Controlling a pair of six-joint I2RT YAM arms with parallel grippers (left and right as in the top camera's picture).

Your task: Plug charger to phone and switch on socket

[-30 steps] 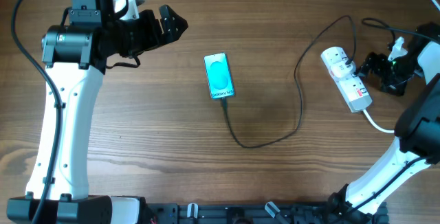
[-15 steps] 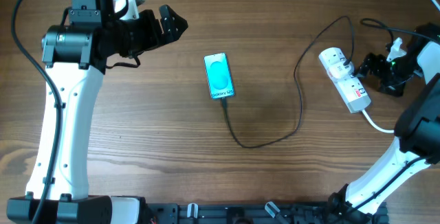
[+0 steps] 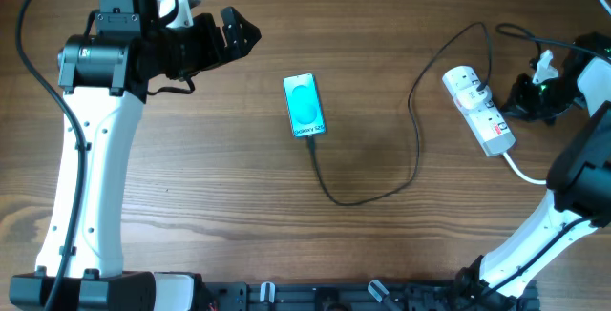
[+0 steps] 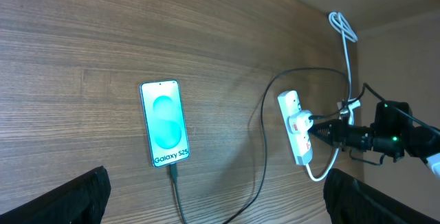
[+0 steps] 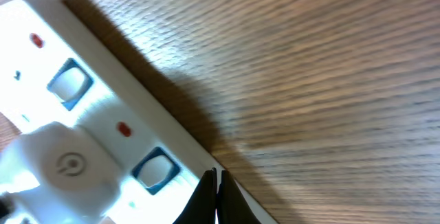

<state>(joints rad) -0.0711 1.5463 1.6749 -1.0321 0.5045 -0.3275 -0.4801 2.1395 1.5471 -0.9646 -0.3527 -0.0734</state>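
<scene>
Phone (image 3: 305, 106) lies flat mid-table, screen up and lit. Charger (image 3: 417, 154) runs from the phone's lower end in a loop across the table (image 3: 191, 206) and up to the socket (image 3: 485, 115) on the right. Its tip meets the phone's edge in both the overhead and left wrist views, so the plug-in step looks done, though how well it is seated is too small to confirm. The charger's white plug (image 3: 462, 80) sits in the socket's middle outlet. Left gripper (image 3: 239, 27) hangs well apart from everything, jaws wide, holding nothing. Right gripper (image 5: 214, 181) is pinched shut on nothing, tips pressed together into a point right at the socket's long edge, near the switch (image 5: 155, 168) beside the plug. Whether it touches the switch cannot be told. No lamp or rocker position is readable, so the switch state is unknown. What is probably left is to press that switch on.
</scene>
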